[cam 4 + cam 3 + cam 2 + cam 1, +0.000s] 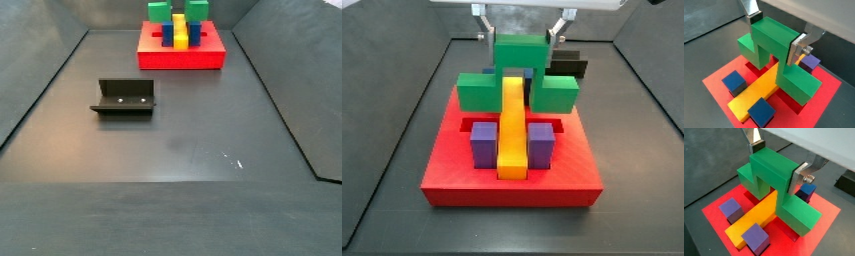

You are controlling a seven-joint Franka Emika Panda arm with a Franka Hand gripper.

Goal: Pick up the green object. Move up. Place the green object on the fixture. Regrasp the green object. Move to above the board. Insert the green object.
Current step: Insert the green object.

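Green object [777,188], pinched at its upper block by the gripper [777,165], sits centre frame with its legs straddling the yellow bar [754,218] on the red board [509,180]. Fixture [124,98] stands well apart, left of centre. If the legs miss their recesses, pressing down could jam or tilt it.

Both wrist views look steeply down from just above the gripper [779,164] onto the board [717,208]. A side view sits close, facing the board [509,185] head-on from slightly above. A side view looks from far across the floor; board [181,58] small, fixture [124,97] nearer, gripper seemingly cropped.
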